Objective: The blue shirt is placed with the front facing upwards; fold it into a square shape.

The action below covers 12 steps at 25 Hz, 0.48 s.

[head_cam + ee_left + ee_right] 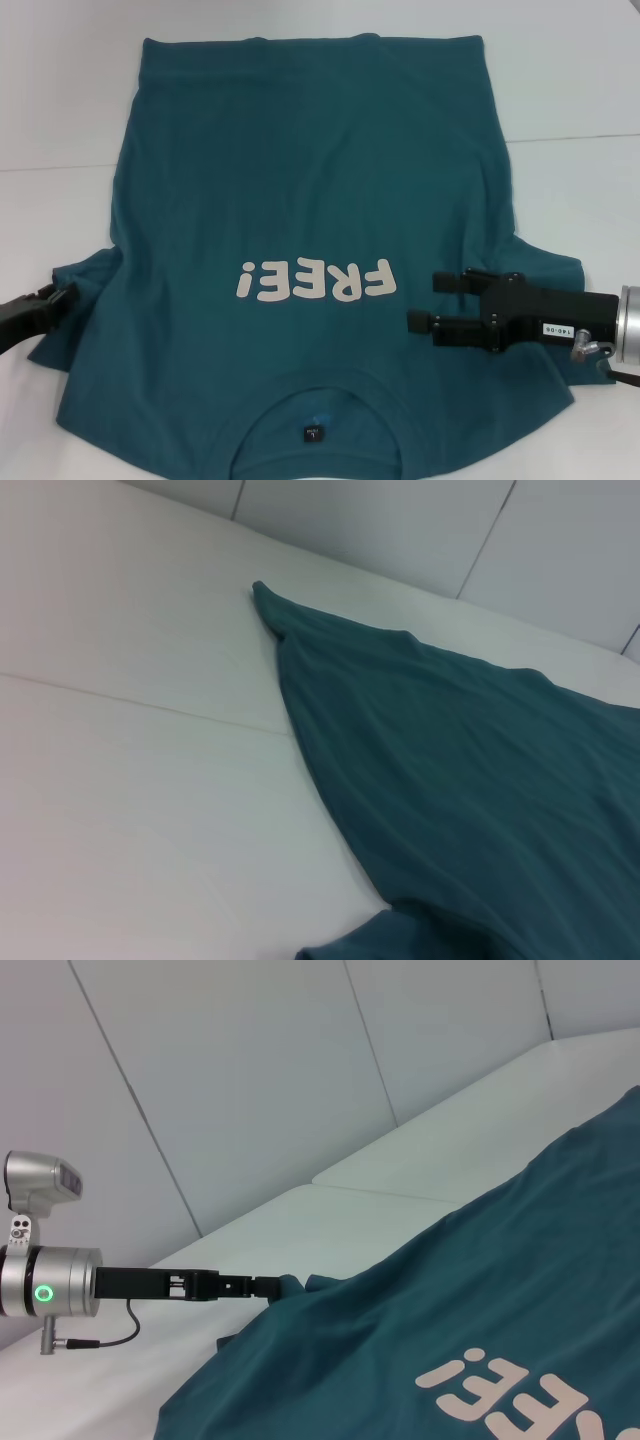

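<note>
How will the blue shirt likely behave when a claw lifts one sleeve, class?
The blue shirt is probably floppy: it lies flat, creased at the sleeves. It would likely drape and sag. It may slide on the smooth white table.

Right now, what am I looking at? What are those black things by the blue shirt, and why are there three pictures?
It's a robot with two arms, and the black things are its grippers, like hands. One picture comes from a camera on its head, looking down; the other two come from cameras on its wrists. A blue shirt lies spread on a white table, front up, so "FREE!" shows. The right gripper is open above the shirt near its right sleeve, holding nothing. The left gripper is at the left sleeve's edge; I can't tell whether it's pinching the cloth. The right wrist picture shows it too.
</note>
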Tool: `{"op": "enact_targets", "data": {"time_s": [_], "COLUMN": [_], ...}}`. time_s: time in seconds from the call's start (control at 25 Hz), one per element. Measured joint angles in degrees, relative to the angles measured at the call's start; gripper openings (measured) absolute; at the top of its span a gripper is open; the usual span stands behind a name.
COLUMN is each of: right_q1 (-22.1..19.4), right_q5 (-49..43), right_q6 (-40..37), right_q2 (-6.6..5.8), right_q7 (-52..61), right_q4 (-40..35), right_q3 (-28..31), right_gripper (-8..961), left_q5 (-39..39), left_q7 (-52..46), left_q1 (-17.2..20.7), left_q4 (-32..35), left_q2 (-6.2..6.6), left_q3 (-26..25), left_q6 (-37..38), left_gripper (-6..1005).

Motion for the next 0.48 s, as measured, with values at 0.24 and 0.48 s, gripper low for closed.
{"op": "enact_targets", "data": {"time_s": [0.24,0.48], "right_q1": [-0.13,-0.13], "right_q5": [0.05,0.06], "right_q6": [0.0,0.0], "right_q2": [0.0,0.0], "right_q7": [0.0,0.0], "right_q4": [0.08,0.22], "right_q3": [0.0,0.0], "right_gripper": [915,915], "left_q5": [0.0,0.0], "left_q7": [-0.01,-0.02], "left_q1": [0.05,0.04], "left_q4": [0.04,0.17], "left_q2": [-0.05,-0.09], "left_q3": [0.09,0.03], "left_q6": [0.39,1.53], "left_gripper": [239,62]}}
